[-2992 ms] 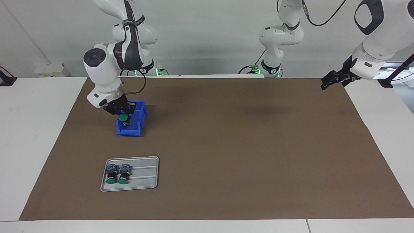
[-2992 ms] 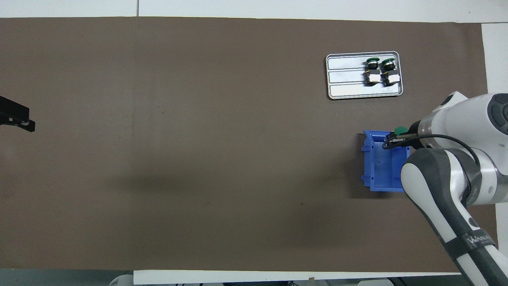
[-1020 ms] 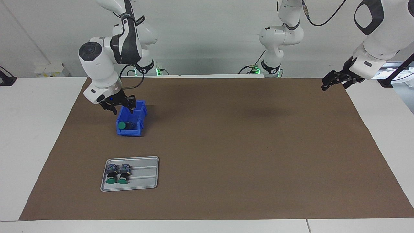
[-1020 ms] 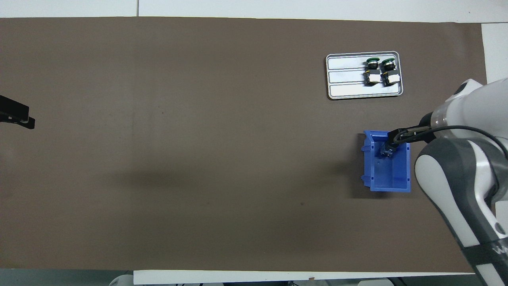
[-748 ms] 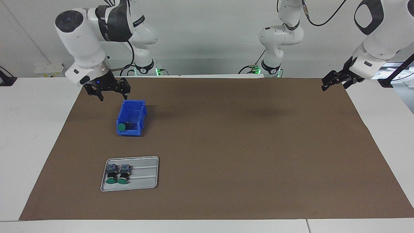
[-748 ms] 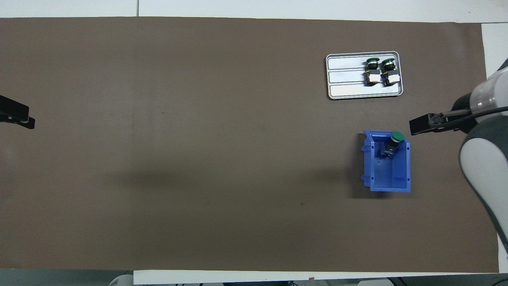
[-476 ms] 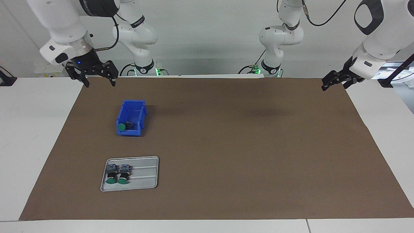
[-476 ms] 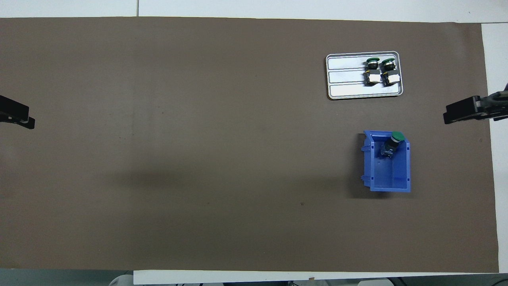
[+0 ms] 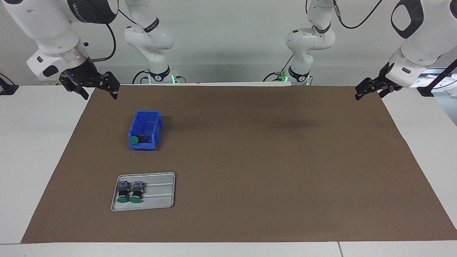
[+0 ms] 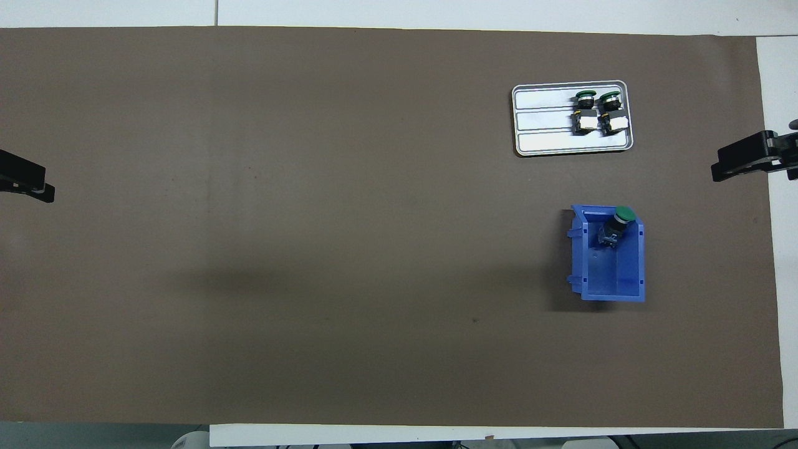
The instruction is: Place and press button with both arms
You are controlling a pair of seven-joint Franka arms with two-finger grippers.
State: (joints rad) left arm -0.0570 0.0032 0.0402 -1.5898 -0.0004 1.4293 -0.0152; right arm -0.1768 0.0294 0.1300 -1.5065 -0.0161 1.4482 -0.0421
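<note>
A button (image 9: 134,140) with a green cap lies tilted in the blue bin (image 9: 155,125), its cap against the bin wall farthest from the robots; it also shows from above (image 10: 621,217) in that bin (image 10: 608,277). Two like buttons (image 9: 130,193) lie side by side on the grey tray (image 9: 160,194). My right gripper (image 9: 100,93) hangs open and empty over the mat's edge at the right arm's end, well away from the bin. My left gripper (image 9: 367,92) waits open and empty over the mat's corner at the left arm's end.
A brown mat (image 9: 267,160) covers most of the white table. The tray (image 10: 542,128) stands farther from the robots than the bin (image 10: 608,277). From above only the tips of the right gripper (image 10: 726,167) and left gripper (image 10: 34,186) show.
The right gripper let the button go into the blue bin, then rose and drew back to the mat's edge at its own end. The left arm has not moved.
</note>
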